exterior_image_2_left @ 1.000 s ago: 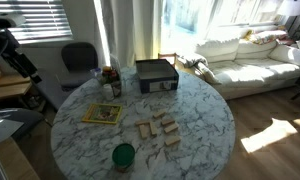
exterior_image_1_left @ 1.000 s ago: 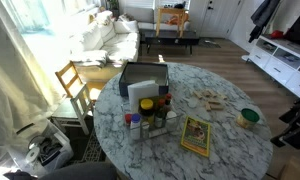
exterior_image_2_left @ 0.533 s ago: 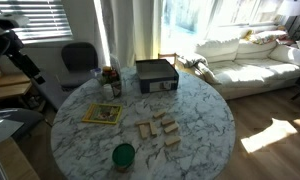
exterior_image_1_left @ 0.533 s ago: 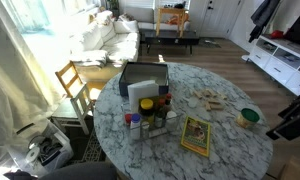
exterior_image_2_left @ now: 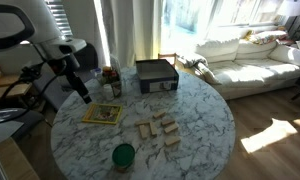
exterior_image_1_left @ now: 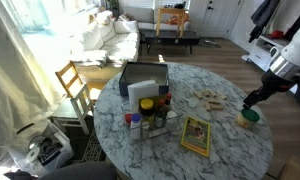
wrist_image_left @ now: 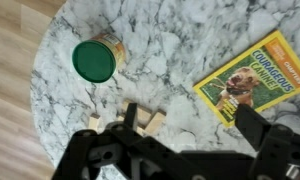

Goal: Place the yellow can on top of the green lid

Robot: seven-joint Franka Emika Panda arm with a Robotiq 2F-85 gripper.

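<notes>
The green lid is the top of a low round tub with a yellowish side, lying near the table edge; it shows in both exterior views. A yellow can stands among jars beside a black box. My gripper is open and empty. It hovers above the marble between the lid, some wooden blocks and a booklet. In the exterior views it hangs well above and beside the lid, over the booklet's side of the table.
A yellow-green dog booklet lies flat on the round marble table. Several wooden blocks lie mid-table. A black box and jars stand at one side. A wooden chair stands beside the table.
The arm has swung in from the frame edge and now reaches over the table, with the gripper well above and beside the green lid. Objects on the table have not moved.
</notes>
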